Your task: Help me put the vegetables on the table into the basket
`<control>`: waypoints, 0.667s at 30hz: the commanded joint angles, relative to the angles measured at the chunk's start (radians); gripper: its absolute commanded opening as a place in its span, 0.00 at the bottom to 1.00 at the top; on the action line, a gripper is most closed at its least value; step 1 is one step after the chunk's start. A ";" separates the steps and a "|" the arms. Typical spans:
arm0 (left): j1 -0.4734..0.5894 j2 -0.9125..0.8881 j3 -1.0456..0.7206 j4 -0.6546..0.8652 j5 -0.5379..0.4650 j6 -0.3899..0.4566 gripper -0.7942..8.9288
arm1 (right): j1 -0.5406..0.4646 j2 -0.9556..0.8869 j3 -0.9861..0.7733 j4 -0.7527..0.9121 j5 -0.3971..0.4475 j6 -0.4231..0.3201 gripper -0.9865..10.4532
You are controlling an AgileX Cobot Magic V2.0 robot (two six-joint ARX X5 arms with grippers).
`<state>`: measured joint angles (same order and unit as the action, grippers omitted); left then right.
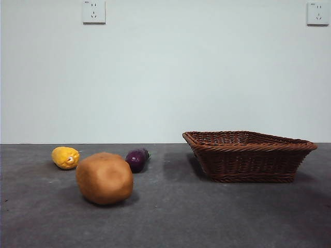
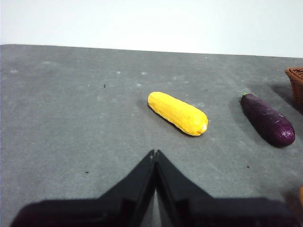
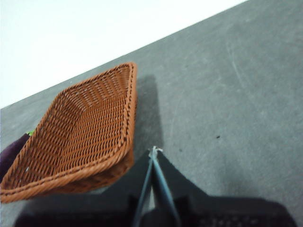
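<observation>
A large tan-brown potato [image 1: 105, 178] lies on the dark grey table [image 1: 170, 217] at the front left. Behind it lie a yellow lumpy vegetable [image 1: 65, 157] and a dark purple eggplant [image 1: 137, 159]. The brown wicker basket [image 1: 248, 155] stands empty at the right. In the left wrist view my left gripper [image 2: 155, 153] is shut and empty, short of the yellow vegetable [image 2: 178, 113], with the eggplant [image 2: 268, 120] to its side. In the right wrist view my right gripper [image 3: 153, 151] is shut and empty beside the basket [image 3: 80, 137]. Neither gripper shows in the front view.
A white wall with two sockets [image 1: 93, 11] rises behind the table. Bare table [image 1: 165, 165] lies between the vegetables and the basket. A basket corner [image 2: 296, 80] shows at the edge of the left wrist view.
</observation>
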<state>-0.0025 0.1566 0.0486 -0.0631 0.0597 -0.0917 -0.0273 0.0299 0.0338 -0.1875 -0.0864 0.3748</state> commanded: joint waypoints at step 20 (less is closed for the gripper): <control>0.001 0.829 0.439 0.005 0.342 -0.200 0.08 | 0.001 0.828 0.499 -0.024 -0.375 0.014 0.08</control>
<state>-0.0021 0.9817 0.4896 -0.0582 0.3923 -0.2699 -0.0273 0.8497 0.5278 -0.2169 -0.4515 0.3828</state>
